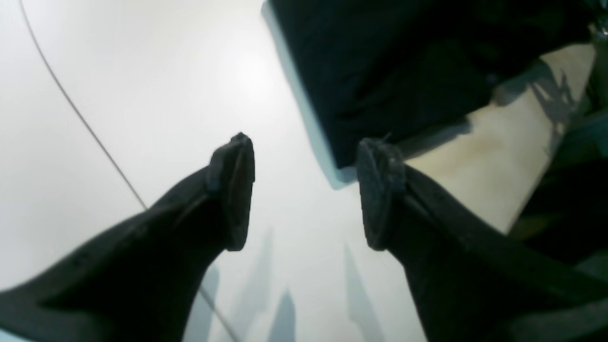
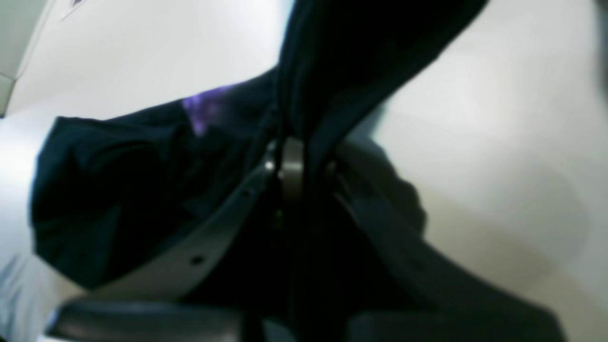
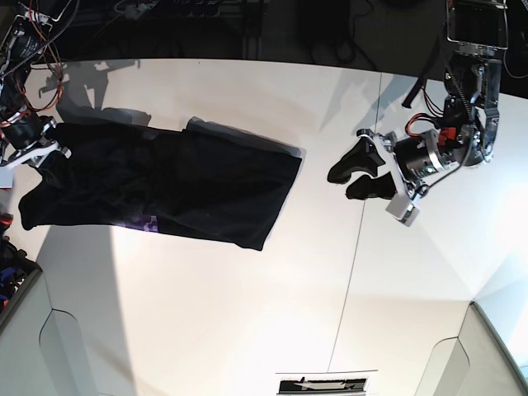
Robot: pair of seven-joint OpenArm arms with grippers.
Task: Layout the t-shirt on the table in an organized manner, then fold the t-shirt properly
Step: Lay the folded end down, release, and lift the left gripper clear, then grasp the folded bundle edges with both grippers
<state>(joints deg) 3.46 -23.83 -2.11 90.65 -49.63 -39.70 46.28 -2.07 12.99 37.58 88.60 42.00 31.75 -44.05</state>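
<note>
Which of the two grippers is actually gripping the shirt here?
The right gripper: its jaws are shut on the t-shirt, pinching a fold. The left gripper is open and empty above the table.

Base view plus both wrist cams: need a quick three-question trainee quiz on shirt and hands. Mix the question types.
1. True or false: the left hand is gripping the t-shirt.
2. Which hand is clamped on cloth? A) left B) right C) both
3. Fill in: the t-shirt lies on the white ____.

Key:
1. False. Its fingers stand apart over bare tabletop, just short of the shirt's corner.
2. B. The right hand is shut on a fold of black cloth at the shirt's far end.
3. Table.
</note>
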